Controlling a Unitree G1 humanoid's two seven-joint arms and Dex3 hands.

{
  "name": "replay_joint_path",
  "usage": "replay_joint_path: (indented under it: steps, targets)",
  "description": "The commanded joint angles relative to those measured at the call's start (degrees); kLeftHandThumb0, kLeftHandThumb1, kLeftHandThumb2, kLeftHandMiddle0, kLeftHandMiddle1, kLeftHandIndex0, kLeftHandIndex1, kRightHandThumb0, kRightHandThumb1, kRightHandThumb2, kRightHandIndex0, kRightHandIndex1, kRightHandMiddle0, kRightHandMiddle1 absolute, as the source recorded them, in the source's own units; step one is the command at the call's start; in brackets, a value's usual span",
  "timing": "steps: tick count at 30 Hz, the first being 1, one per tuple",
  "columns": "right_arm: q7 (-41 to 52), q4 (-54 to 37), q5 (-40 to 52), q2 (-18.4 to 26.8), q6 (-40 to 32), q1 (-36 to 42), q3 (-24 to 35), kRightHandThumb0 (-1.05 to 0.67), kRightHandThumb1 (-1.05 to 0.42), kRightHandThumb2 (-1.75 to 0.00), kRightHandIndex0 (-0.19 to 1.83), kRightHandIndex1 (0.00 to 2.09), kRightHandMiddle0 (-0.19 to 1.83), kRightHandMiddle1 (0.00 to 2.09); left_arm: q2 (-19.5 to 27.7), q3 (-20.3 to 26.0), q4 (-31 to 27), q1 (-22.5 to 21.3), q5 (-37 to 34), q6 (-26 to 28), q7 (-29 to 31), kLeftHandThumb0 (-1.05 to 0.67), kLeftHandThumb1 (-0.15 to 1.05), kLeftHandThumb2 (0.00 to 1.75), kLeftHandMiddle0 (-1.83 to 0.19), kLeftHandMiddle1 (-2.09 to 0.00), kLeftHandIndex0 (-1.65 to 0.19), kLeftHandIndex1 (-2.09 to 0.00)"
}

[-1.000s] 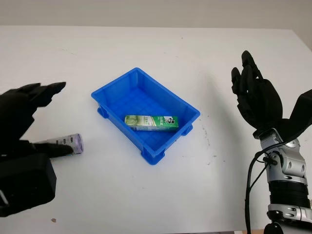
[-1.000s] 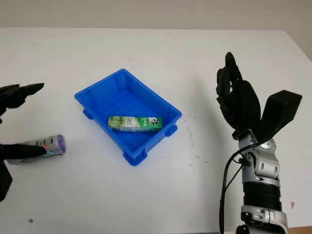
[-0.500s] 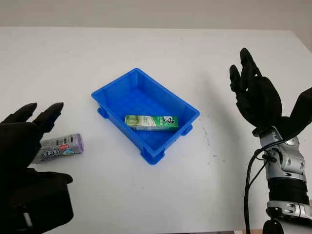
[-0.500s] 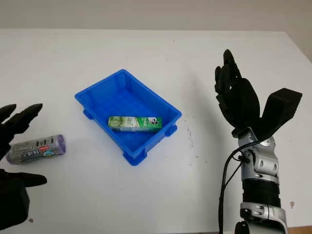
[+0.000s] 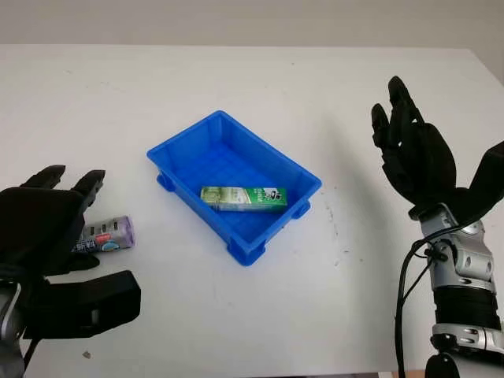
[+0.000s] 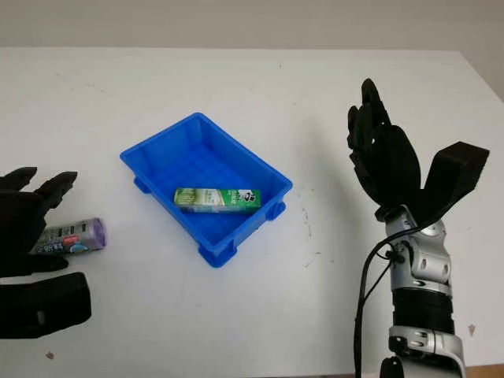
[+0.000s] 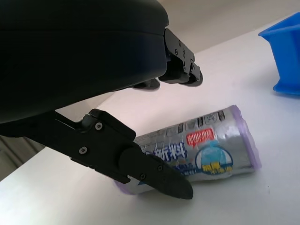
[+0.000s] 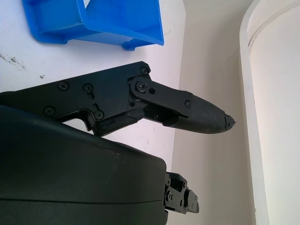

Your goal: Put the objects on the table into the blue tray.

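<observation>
One item left: my left hand (image 5: pixel 47 236) hovers wide over the purple-capped roll (image 5: pixel 106 235) near the table's (image 5: pixel 236 79) left edge; next, clamp it for the blue tray (image 5: pixel 181 143). My right hand (image 5: pixel 413 153) waits open by the right edge.

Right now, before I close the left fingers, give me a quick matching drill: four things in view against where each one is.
Things:
1. green box
2. silver-purple roll
3. left hand
4. right hand

Places:
A. raised above the table, to the right of the blue tray, open
B. lying on the table, to the left of the tray
C. inside the tray
D. over the roll, open, not yet closed on it

Pairs: 1-C, 2-B, 3-D, 4-A
</observation>
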State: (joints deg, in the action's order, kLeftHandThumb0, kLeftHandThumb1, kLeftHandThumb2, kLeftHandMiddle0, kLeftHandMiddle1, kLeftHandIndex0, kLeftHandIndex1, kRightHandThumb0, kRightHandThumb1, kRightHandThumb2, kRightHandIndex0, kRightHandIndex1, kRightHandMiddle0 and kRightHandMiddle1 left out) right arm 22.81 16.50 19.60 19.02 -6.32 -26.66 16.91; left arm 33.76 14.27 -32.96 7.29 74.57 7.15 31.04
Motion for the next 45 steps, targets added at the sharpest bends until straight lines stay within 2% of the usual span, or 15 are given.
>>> replay_joint_path:
  steps: [1, 3, 4, 6, 9, 11, 15, 24, 30, 32, 35, 38, 41, 44, 45]
  targets:
    - [0.5, -1.0, 0.6, 1.3, -0.2, 0.3, 0.6, -0.74, -1.05, -0.67, -0.19, 0.0, -0.19, 0.0, 1.7, -1.0, 0.6, -0.6, 1.1, -1.2, -2.2, -0.39, 0.98, 0.05, -0.24, -1.6, -0.52, -0.18]
    - [0.4, -1.0, 0.4, 1.4, -0.2, 0.3, 0.6, -0.74, -1.05, -0.67, -0.19, 0.0, -0.19, 0.0, 3.2, -1.7, 1.1, -0.8, 2.9, -2.4, -3.6, -0.37, 0.99, 0.05, -0.31, -1.93, -0.6, -0.31]
    - [0.2, -1.1, 0.2, 1.5, -0.1, 0.4, 0.6, -0.74, -1.05, -0.66, -0.19, 0.0, -0.19, 0.0, 3.5, -2.0, 1.3, -0.9, 3.5, -2.6, -4.2, -0.38, 0.99, 0.05, -0.47, -2.03, -0.53, -0.72]
    - [0.2, -1.2, 0.0, 1.7, 0.2, 0.4, 0.5, -0.74, -1.05, -0.66, -0.19, 0.0, -0.19, 0.0, 4.4, -2.9, 2.1, -1.6, 5.9, -3.0, -4.7, -0.4, 0.97, 0.05, -0.59, -2.08, -0.49, -1.04]
    - [0.5, -0.7, 0.4, 1.7, 0.6, 0.1, 0.6, -0.74, -1.05, -0.66, -0.19, 0.0, -0.19, 0.0, 7.2, -5.0, 3.1, -3.3, 9.1, -4.4, 0.5, -0.54, 1.01, 0.08, -0.76, -2.09, -0.41, -1.19]
    - [0.5, -0.3, 0.3, 1.7, 1.1, -0.1, 0.7, -0.74, -1.05, -0.66, -0.19, 0.0, -0.19, 0.0, 8.6, -5.8, 3.8, -4.2, 8.6, -5.6, 2.3, -0.63, 1.04, 0.18, -0.77, -2.09, -0.3, -1.6]
    - [0.3, 0.0, 0.2, 1.6, 1.5, -0.3, 0.8, -0.74, -1.05, -0.66, -0.19, 0.0, -0.19, 0.0, 8.9, -6.5, 5.2, -4.7, 7.5, -6.6, -1.8, -0.65, 1.05, 0.29, -0.79, -2.09, -0.24, -2.04]
    - [0.4, 0.8, 0.4, 1.7, 1.7, -0.8, 1.0, -0.74, -1.05, -0.65, -0.19, 0.0, -0.19, 0.0, 8.6, -5.5, 6.1, -8.1, 2.9, -6.3, -6.9, -0.55, 1.05, 0.39, -0.68, -2.09, -0.15, -2.09]
    - [0.5, 1.0, 0.2, 1.5, 2.1, -0.7, 0.8, -0.73, -1.05, -0.65, -0.19, 0.0, -0.19, 0.0, 8.0, -3.6, 8.4, -11.9, -5.5, -6.8, -16.3, -0.47, 1.05, 0.24, -0.73, -2.09, -0.17, -2.06]
    - [0.4, 1.0, 0.0, 1.6, 2.2, -0.6, 0.7, -0.73, -1.05, -0.66, -0.19, 0.0, -0.19, 0.0, 8.2, -2.6, 8.8, -13.7, -9.5, -6.9, -18.1, -0.47, 1.05, 0.25, -0.75, -2.09, -0.29, -2.09]
    - [0.2, 0.7, 0.3, 1.6, 1.8, -0.5, 0.8, -0.74, -1.05, -0.64, -0.19, 0.0, -0.19, 0.0, 7.1, -0.3, 6.9, -17.9, -18.6, -4.7, -15.6, -0.45, 1.05, 0.22, -0.78, -2.09, -0.46, -2.09]
    - [0.3, 0.7, 0.3, 1.6, 1.9, -0.4, 0.8, -0.74, -1.05, -0.64, -0.19, 0.0, -0.19, 0.0, 5.8, 1.5, 1.0, -24.5, -28.6, 2.7, -7.4, -0.41, 1.05, 0.15, -0.83, -2.09, -0.55, -2.09]
    - [0.2, 0.7, 0.3, 1.6, 1.8, -0.4, 0.8, -0.74, -1.05, -0.64, -0.19, 0.0, -0.19, 0.0, 6.6, 2.7, -4.1, -30.1, -34.4, 10.9, -0.1, -0.48, 1.05, 0.17, -0.92, -1.9, -0.69, -1.86]
    - [-0.5, 0.0, 0.2, 1.4, 1.0, -0.2, 0.6, -0.74, -1.05, -0.63, -0.19, 0.0, -0.19, 0.0, 9.0, 4.3, -6.7, -35.2, -40.5, 15.9, 5.0, -0.45, 1.05, 0.13, -0.96, -1.9, -0.75, -1.69]
    - [-0.7, -0.1, 0.1, 1.3, 0.9, -0.1, 0.5, -0.74, -1.05, -0.63, -0.19, 0.0, -0.19, 0.0, 9.4, 4.7, -7.1, -36.5, -42.4, 17.5, 6.1, -0.43, 1.05, 0.11, -0.9, -2.0, -0.73, -1.84]
